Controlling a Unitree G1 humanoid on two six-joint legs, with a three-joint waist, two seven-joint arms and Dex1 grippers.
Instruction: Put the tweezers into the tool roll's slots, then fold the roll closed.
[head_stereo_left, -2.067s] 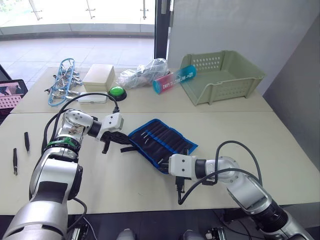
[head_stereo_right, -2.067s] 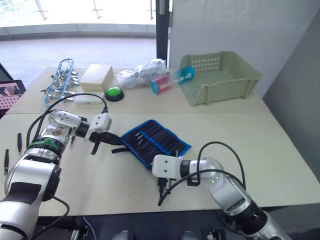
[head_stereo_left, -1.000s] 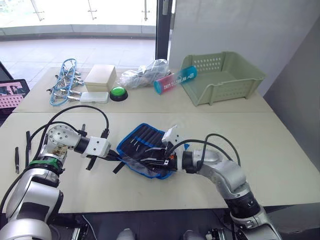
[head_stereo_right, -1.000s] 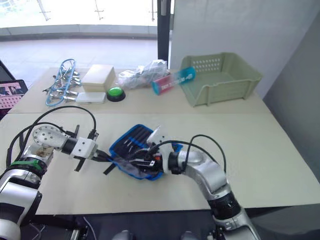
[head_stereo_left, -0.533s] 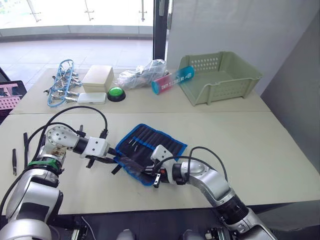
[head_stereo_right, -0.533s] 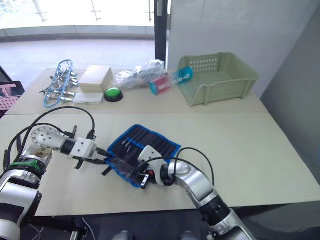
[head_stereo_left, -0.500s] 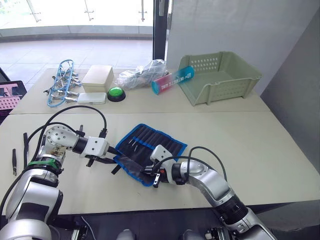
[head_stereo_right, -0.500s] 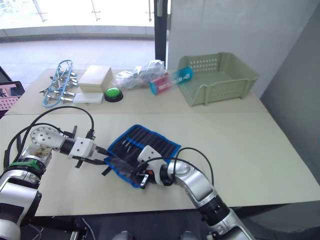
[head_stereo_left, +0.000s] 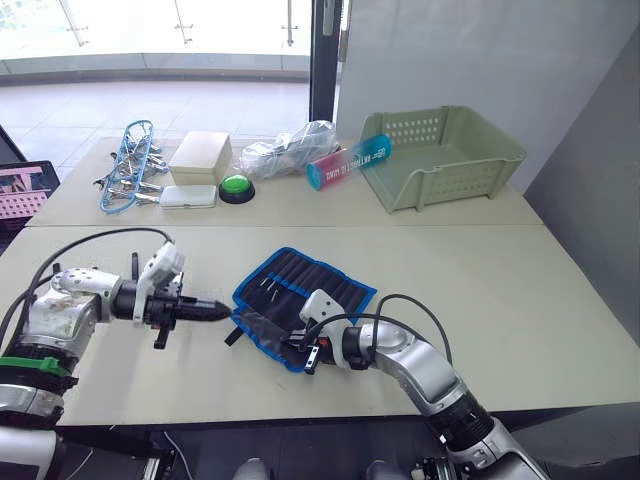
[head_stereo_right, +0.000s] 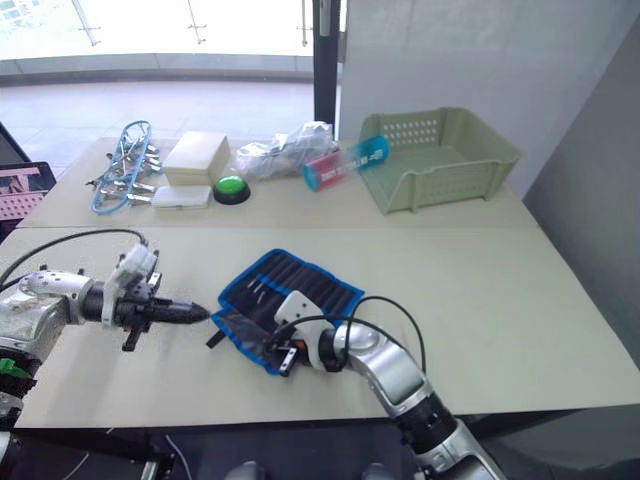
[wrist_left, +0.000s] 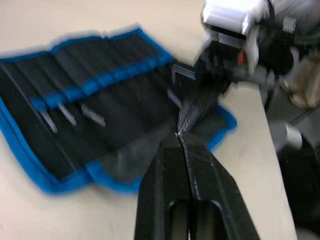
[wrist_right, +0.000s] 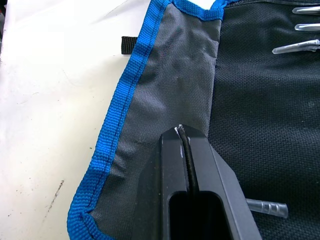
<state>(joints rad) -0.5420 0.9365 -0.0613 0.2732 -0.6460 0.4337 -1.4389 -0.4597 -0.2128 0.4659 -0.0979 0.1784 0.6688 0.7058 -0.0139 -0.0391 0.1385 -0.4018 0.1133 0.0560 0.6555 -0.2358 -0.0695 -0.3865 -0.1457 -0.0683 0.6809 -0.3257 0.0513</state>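
The roll (head_stereo_left: 300, 299) lies open at table centre, long axis slanting rightward; right claw (head_stereo_left: 296, 349) sits closed on its near flap, empty; left claw (head_stereo_left: 214, 311), closed and empty, points at its left edge

Two pale beige tables (head_stereo_left: 480, 300) are standing pushed together edge to edge, a thin seam running between them. Behind the far table (head_stereo_left: 300, 205), a grey wall (head_stereo_left: 480, 50) is rising on the right. A dark door post (head_stereo_left: 322, 50) is standing beside it. To the left, big windows (head_stereo_left: 150, 30) are letting in bright daylight, which is falling over a pale tiled floor (head_stereo_left: 130, 105) beyond the glass.
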